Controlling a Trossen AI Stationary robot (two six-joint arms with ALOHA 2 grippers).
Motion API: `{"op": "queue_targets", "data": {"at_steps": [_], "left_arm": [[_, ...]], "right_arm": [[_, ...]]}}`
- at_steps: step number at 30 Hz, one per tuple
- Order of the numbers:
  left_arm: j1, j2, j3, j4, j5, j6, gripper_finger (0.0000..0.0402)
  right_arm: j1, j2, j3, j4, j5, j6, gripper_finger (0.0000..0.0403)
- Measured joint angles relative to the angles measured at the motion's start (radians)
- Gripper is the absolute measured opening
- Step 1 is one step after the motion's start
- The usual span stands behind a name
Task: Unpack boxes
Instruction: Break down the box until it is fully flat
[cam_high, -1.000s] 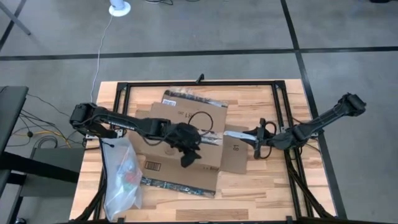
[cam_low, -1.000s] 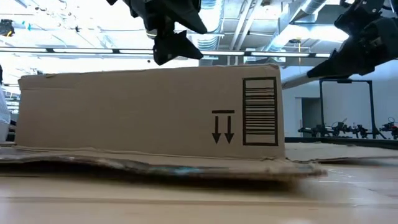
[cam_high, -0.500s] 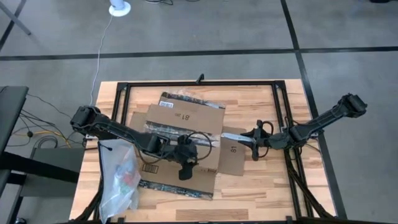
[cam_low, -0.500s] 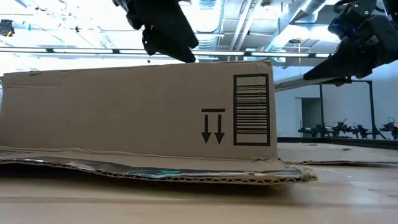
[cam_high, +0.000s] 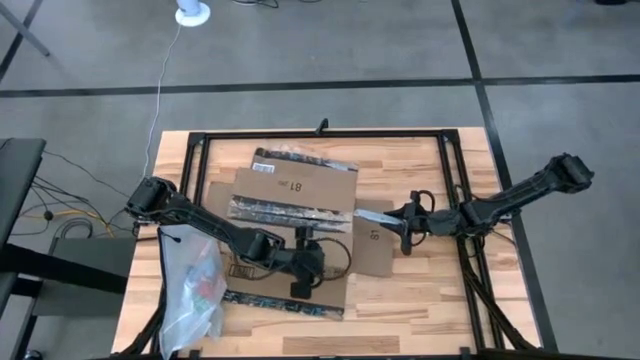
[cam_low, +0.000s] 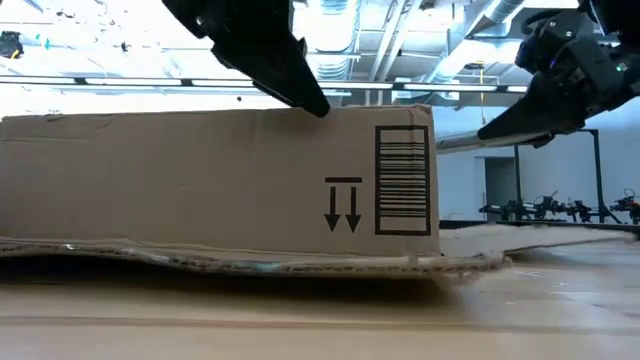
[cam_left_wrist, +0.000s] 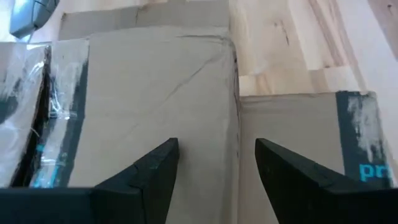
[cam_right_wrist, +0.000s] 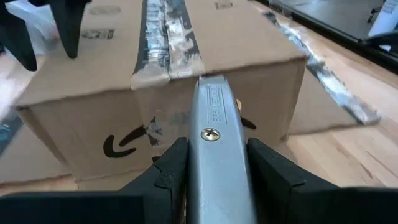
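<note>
Box sits mid-table, our right gripper clenched on a silver box cutter at its taped end while the left gripper hangs released above, so a skidding blade could gouge whatever's inside.

Robot lab / industrial test bay.
Bare concrete floor w/ dark seam lines, exposed ceiling ducts & pipes overhead, black frame rig round a wood table, more robot arms on a far bench in the bkgd.
</note>
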Motion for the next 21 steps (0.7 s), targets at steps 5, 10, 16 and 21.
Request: {"op": "queue_targets", "data": {"at_steps": [5,10,16,21], "left_arm": [[0.033,0.026,0.002,0.012,-0.001,-0.040,0.0200],[0.050,0.027,0.001,0.015,0.019,-0.060,0.0200],[0.053,0.033,0.000,0.010,0.031,-0.078,0.0200],[0.055,0.047,0.000,-0.001,0.042,-0.091,0.0200]], "right_arm": [[0.011,0.062,0.000,0.043,-0.022,0.025,0.0113],[0.071,0.153,0.011,0.065,-0.015,0.073,0.0113],[0.126,0.203,0.064,0.073,0.011,0.079,0.0113],[0.173,0.218,0.100,0.067,0.021,0.092,0.0113]]}}
